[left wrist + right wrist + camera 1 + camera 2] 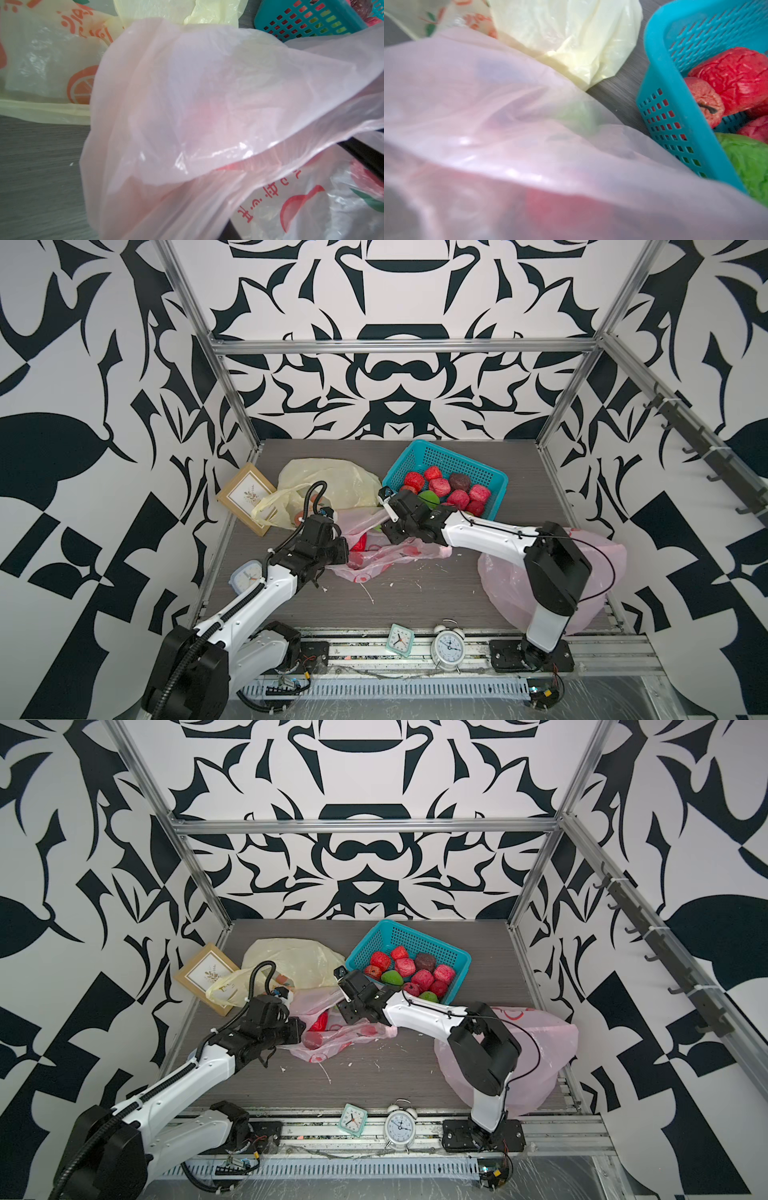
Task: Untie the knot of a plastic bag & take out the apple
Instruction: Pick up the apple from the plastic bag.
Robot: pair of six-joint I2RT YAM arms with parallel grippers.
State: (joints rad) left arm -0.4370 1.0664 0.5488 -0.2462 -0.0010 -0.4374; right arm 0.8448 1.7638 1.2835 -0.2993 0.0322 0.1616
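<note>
Pink film of the plastic bag lies right against both wrist cameras. A red blur behind it is the apple, inside the bag at the middle of the table between the two arms. The left gripper meets the bag's left end and the right gripper its far edge, beside the teal mesh basket. Film and wrist bodies hide both sets of jaws, but the right is most likely closed on something; I cannot tell whether the left is. Biggest of the other containers is a puffed pink sack at the right edge behind the right arm, its contents not discernible. Next comes a yellow bag with orange print at the back, its handle lying over a corner of a picture frame. The basket holds wrinkled red fruits, one dark brown fruit and green fruits. Black-and-white patterned walls enclose a grey wood-grain table flecked with white scraps. On the front rail stand a twin-bell alarm clock and a small mint clock, and a pale blue clock sits beside the left arm.
</note>
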